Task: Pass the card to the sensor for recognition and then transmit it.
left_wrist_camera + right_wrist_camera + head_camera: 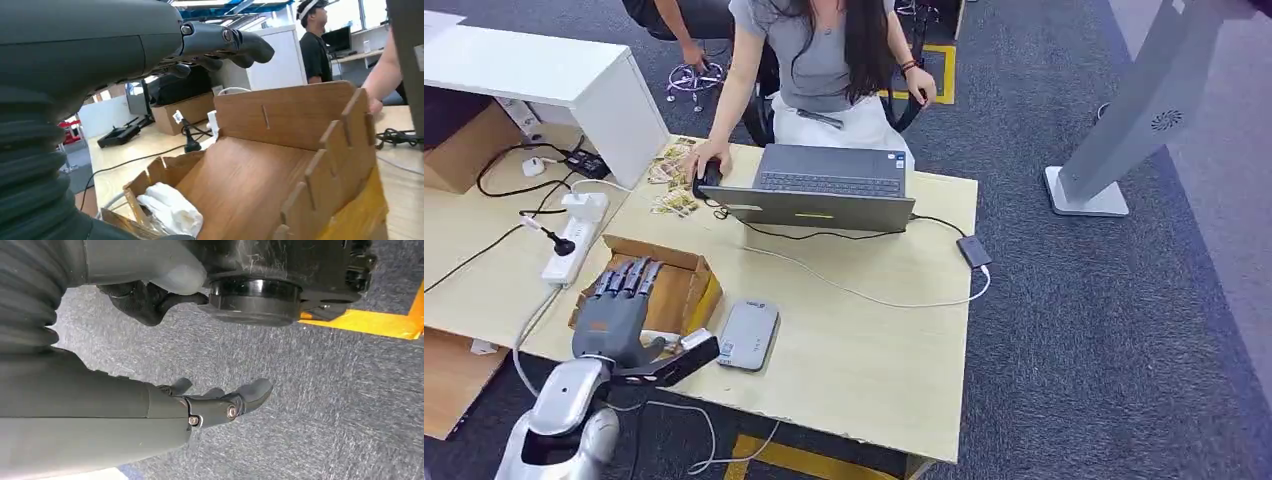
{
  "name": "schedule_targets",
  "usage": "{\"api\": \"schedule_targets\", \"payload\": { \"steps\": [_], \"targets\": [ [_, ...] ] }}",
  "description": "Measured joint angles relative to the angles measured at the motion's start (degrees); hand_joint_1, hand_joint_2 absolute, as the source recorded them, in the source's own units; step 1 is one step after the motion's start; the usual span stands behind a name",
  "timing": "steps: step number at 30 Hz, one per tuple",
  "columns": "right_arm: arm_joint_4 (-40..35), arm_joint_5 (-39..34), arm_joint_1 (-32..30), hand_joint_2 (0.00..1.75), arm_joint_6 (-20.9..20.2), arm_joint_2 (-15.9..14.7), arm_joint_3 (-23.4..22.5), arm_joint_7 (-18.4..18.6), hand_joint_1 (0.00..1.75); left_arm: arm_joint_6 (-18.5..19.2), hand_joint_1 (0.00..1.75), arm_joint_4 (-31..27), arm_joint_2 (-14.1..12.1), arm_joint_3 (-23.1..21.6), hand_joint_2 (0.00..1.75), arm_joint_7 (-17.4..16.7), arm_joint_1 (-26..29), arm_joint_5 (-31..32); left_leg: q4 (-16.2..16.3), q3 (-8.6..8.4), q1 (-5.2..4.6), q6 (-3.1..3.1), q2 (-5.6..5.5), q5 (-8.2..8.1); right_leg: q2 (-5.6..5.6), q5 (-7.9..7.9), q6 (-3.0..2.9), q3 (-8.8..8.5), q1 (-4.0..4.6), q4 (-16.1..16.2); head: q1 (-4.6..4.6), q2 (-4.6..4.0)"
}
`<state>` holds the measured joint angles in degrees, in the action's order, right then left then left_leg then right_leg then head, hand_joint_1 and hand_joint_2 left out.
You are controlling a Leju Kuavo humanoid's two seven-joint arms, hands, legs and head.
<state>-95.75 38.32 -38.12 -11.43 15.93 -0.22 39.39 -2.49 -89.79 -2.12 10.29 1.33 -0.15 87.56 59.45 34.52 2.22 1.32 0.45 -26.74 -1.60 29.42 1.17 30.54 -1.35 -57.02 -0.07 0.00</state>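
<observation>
My left hand [616, 308] hovers over an open cardboard box [686, 283] at the table's near left, fingers stretched out and apart, holding nothing. In the left wrist view the fingers [227, 42] reach above the box's slanted, slotted wooden insert [260, 180], and a white crumpled thing [170, 210] lies at the box's bottom. A flat grey sensor [748, 335] lies on the table just right of the box. Several yellowish cards [671, 188] lie farther back, by a person's hand. My right hand [220, 402] hangs over the carpet, fingers extended and empty.
A person sits behind the table with one hand [707, 160] on a mouse beside an open laptop [824, 187]. A white cable runs to a small adapter [974, 250]. A power strip [574, 235] lies at the left. A grey kiosk stand [1114, 130] rises at the right.
</observation>
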Motion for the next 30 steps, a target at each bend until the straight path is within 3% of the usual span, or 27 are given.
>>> {"api": "schedule_targets", "payload": {
  "steps": [10, 14, 19, 30],
  "targets": [
    [1.0, 0.2, 0.1, 1.75, -1.1, 0.0, -0.5, -0.8, 0.00, -0.1, 0.00, 1.5, 0.4, -0.4, 1.75, -0.2, -0.7, 0.0, 0.0, 0.01, 0.00, 0.00, 0.00, 0.00, 0.00, 0.00, 0.00, 0.00, 0.00, 0.0, 0.02, 0.00],
    [-3.0, 0.3, -2.6, 1.75, -4.6, 0.0, 0.6, -1.0, 0.00, -1.0, 0.00, 1.6, 0.3, -0.4, 1.75, -0.5, -0.6, -0.2, 0.0, 0.03, 0.00, 0.00, -0.01, 0.00, -0.02, 0.01, 0.01, 0.00, 0.00, 0.0, 0.00, 0.00],
    [-5.7, -0.2, -4.1, 1.75, -4.3, 0.0, 1.4, 0.2, 0.00, -1.2, 0.00, 1.4, 0.3, -1.2, 1.75, -0.3, 0.3, -0.3, 0.0, 0.03, 0.00, 0.00, 0.00, 0.00, -0.01, 0.01, 0.01, -0.01, 0.00, 0.0, 0.02, 0.00],
    [-7.1, -2.0, -5.3, 1.75, -0.1, 0.0, 1.7, 0.3, 0.00, 0.2, 0.00, -9.2, -1.2, -6.2, 1.75, 0.9, 8.8, -2.3, 0.0, 0.03, 0.00, -0.02, 0.01, -0.04, 0.00, 0.03, 0.02, 0.01, 0.00, 0.0, 0.02, 0.00]
  ]
}}
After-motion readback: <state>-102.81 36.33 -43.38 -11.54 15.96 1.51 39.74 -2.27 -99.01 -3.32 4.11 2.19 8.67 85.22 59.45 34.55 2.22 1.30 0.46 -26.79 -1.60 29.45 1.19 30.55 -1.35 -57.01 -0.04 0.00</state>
